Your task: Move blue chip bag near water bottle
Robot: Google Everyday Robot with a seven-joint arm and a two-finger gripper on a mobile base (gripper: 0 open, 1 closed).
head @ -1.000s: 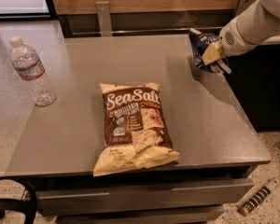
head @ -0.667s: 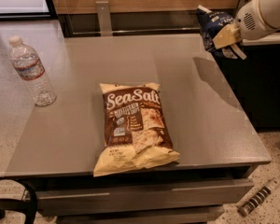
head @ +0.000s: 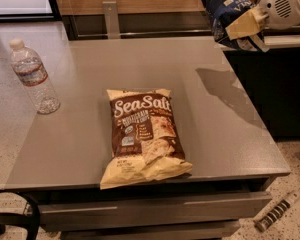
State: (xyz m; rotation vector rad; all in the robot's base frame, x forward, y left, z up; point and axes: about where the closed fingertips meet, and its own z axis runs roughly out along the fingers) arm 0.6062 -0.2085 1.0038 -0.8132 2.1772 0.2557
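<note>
Gripper: the gripper (head: 240, 28) is at 1 o'clock in the camera view, above the table's far right corner, clenched on the blue chip bag (head: 222, 9); 1 tan finger pad lies flat across the bag's front.
Blue chip bag: in the air, clear of the table (head: 90, 134), tilted, with its top corner toward 11 o'clock; its shadow (head: 225, 91) falls on the surface below.
Water bottle: the water bottle (head: 34, 76) stands upright at 9 o'clock near the table's left edge, well apart from the held bag.
Between them: a large brown bag (head: 142, 134) lies flat at 6 o'clock, off the straight line from bag to bottle.
How the bag will handle: I judge it light, soft and air-filled; foil is slick, so it could twist or slip under a loose pinch, and a hard squeeze would crush the chips.
Where to hold: mid-body, as now, looks sound; a crimped end seam would be stiffer.
Materials: wrinkled navy foil with white lettering; clear ribbed plastic bottle with white cap; smooth matte grey tabletop; glossy brown and cream bag.
Bottle risk: tall and narrow, it likely tips if nudged.
</note>
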